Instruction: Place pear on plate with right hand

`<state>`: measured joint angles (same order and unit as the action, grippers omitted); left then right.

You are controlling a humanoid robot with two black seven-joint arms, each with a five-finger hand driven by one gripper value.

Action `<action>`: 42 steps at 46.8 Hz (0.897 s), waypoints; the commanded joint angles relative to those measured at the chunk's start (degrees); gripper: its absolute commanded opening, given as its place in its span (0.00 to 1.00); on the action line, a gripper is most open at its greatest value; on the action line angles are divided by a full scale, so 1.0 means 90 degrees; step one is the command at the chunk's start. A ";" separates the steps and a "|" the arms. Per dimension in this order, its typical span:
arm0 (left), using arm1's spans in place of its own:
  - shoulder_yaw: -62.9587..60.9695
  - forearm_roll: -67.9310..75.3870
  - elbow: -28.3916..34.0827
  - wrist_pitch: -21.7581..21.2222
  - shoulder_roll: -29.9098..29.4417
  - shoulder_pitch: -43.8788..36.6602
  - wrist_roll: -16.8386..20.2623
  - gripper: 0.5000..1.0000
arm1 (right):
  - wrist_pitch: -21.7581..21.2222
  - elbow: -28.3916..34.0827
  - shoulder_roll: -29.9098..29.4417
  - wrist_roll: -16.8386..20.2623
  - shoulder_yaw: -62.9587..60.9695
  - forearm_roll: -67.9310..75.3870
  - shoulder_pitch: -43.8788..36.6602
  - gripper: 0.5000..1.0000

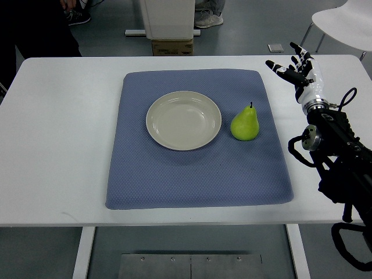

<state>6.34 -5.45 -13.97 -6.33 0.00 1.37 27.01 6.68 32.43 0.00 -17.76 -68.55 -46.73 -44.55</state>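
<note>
Top view: right hand raised, fingers spread (seemingly above the table edge), holding nothing; pear apart.

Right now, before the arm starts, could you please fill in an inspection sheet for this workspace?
Surface: white table with a blue mat lying flat in the middle.
Job's things: green pear upright on the mat, just right of the cream plate; plate holds nothing.
Clutter: nothing seen on the table.
Hands: right hand open, fingers spread, over the table's far right corner, apart from the pear; left not in view.
Cables: black cables looped along the right arm.
Surroundings: white chair, cardboard box, a person's shoes beyond the table.
</note>
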 commanded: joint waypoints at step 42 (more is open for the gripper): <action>-0.0001 0.0000 0.0000 0.0010 0.0000 -0.0093 -0.0003 1.00 | -0.0010 0.0000 0.0000 -0.0009 0.0009 0.0094 0.0028 1.00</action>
<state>6.33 -5.45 -13.97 -6.25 0.00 0.53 27.02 6.59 32.43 0.00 -17.85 -68.52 -45.88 -44.43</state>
